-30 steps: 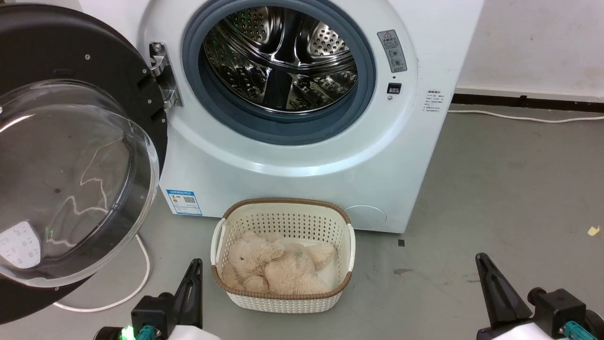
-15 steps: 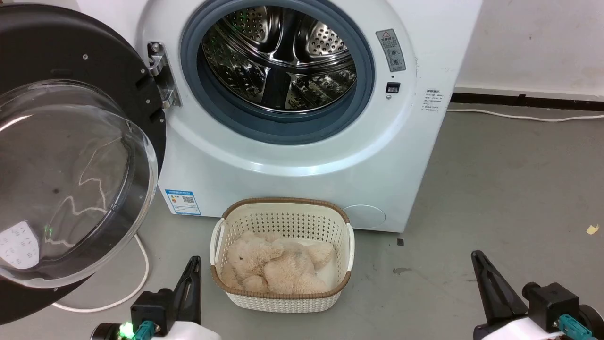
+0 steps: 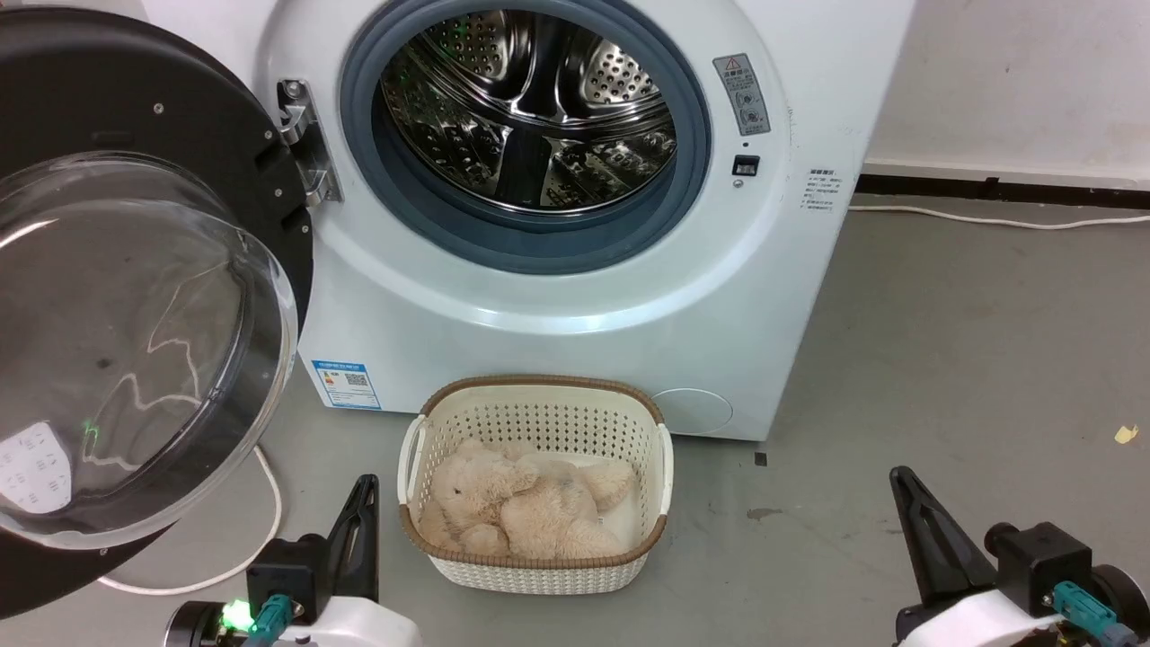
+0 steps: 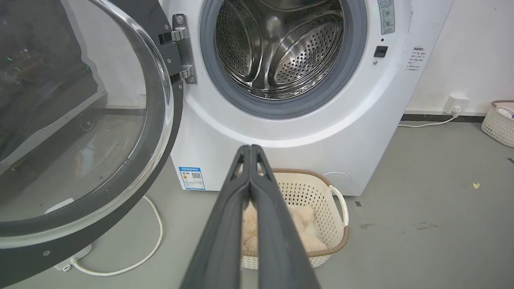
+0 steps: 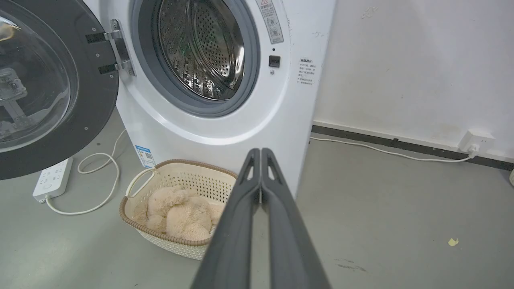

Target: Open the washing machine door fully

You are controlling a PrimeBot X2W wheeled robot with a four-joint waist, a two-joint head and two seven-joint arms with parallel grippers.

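Head view: washing machine door [image 3: 135, 341] gapes wide up-left of your left gripper [image 3: 364, 490]; it and right gripper [image 3: 901, 481] sit pressed together, empty.

washing machine door [image 3: 135, 296], black w/ clear glass bowl, swung wide open left of white washing machine [image 3: 575, 296].

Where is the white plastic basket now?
In the head view, the white perforated plastic basket with a brown rim stands on the grey floor at lower centre, just before the white front-loading washing machine.
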